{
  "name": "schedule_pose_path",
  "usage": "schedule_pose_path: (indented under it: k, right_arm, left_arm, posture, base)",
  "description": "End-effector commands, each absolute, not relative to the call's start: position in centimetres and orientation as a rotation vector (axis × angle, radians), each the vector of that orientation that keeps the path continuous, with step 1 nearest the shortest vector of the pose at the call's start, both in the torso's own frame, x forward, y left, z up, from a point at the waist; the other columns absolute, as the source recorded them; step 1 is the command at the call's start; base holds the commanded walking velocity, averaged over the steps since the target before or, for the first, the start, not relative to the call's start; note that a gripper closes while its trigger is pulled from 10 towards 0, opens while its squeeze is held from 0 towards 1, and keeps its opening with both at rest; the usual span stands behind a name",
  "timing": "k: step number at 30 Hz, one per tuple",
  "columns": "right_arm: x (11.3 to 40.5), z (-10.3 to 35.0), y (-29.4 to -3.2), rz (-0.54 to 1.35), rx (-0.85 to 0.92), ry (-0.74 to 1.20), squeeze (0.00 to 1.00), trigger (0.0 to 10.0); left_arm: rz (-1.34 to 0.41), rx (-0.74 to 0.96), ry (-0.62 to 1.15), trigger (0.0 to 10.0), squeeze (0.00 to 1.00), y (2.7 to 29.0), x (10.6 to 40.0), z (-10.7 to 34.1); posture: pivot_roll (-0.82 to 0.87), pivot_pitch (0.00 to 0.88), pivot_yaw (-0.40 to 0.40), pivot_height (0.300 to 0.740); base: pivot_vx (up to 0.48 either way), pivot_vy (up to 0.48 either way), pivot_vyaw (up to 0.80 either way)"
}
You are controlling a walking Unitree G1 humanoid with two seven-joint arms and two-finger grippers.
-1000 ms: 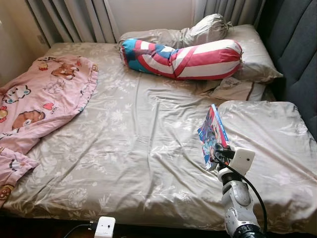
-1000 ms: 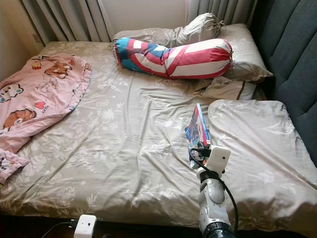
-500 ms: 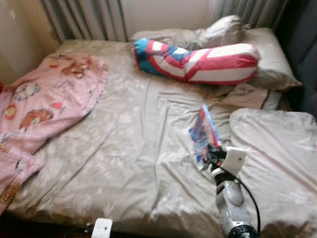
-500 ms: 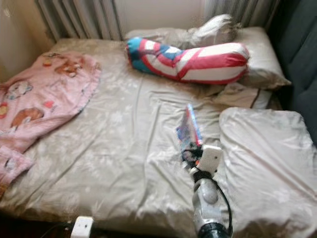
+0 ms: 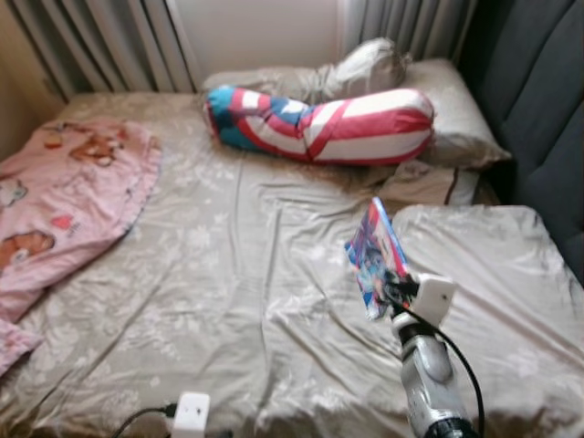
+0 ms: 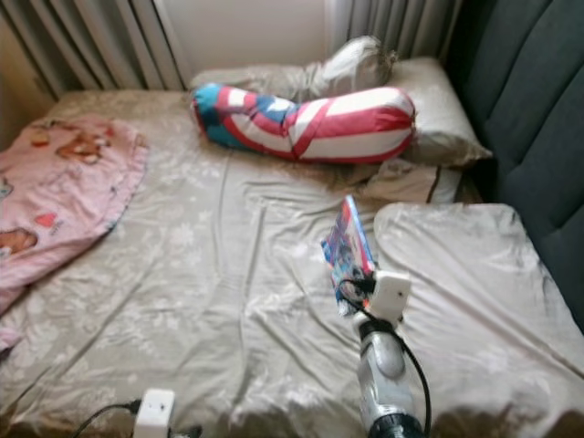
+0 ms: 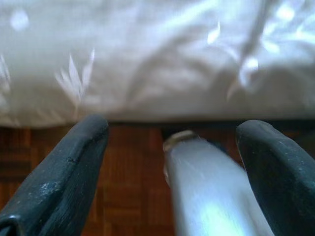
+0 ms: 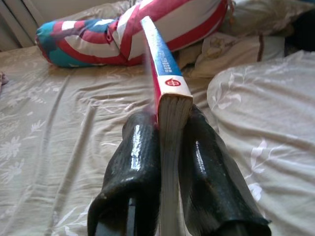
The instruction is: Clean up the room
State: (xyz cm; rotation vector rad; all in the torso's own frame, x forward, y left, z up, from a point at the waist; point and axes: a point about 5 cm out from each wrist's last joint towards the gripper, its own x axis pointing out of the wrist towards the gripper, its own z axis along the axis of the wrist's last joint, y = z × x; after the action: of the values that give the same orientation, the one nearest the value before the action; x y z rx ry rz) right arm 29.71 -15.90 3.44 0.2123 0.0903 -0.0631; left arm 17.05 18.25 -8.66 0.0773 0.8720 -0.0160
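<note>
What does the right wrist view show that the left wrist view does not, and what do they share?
Right wrist: the right tool shut on a book, spine up, with the striped bolster and a pillow beyond. Left wrist: the left tool open, over a wooden floor at the bed's edge, with a silver cylindrical part between its fingers. Both: the beige floral bedsheet.

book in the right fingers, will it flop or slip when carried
The book is probably fairly stiff: it stands straight up from the right gripper without sagging. Its glossy cover may be slippery. Clamped at one end only, it could pivot or fan open.
</note>
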Motion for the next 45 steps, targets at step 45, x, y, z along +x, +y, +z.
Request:
schedule_pose_path:
  k: [45]
  right_arm:
    - [29.8,4.2,-15.5,-0.034,0.242,0.035,0.00,10.0]
  left_arm:
    - [0.084,0.044,0.021,10.0,0.00,20.6,24.9,2.7]
  posture:
    - [-0.09,0.092,-0.002,0.740]
  base:
    - [0.000,0.000,0.00]
